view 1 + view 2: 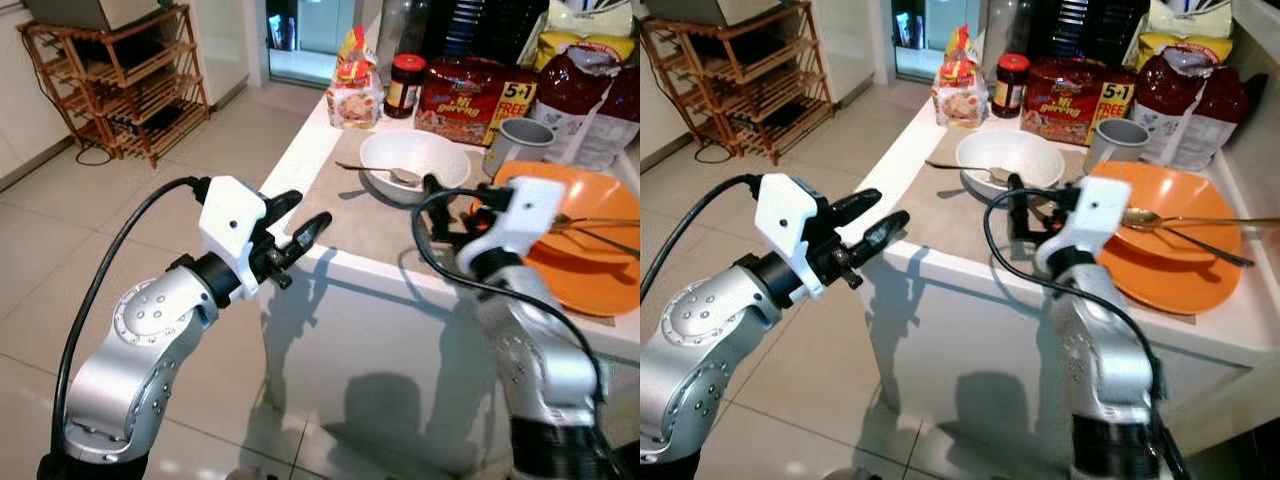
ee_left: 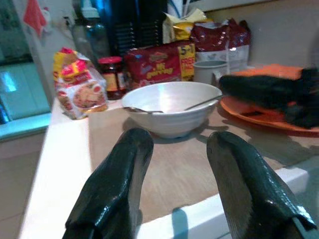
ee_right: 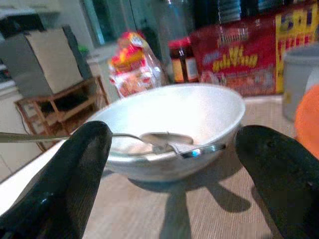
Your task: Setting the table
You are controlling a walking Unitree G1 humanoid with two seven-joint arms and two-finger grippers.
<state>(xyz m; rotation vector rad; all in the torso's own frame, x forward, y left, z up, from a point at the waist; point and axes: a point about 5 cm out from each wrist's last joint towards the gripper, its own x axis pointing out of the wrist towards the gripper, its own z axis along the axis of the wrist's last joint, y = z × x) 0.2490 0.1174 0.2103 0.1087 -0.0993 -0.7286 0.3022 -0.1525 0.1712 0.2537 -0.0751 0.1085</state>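
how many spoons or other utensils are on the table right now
4: two utensils resting in the white bowl, a gold spoon and a dark utensil lying across the stacked orange plates. Others may be hidden behind the right arm.

Bare mat [image 1: 350,215] before bowl [image 1: 414,160]

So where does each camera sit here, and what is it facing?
Head stereo pair: looks forward and down at the table; left gripper and right gripper show with both silver arms.
Left wrist: along its open fingers toward the white bowl.
Right wrist: close to that bowl, between its open fingers.
All share the bowl.
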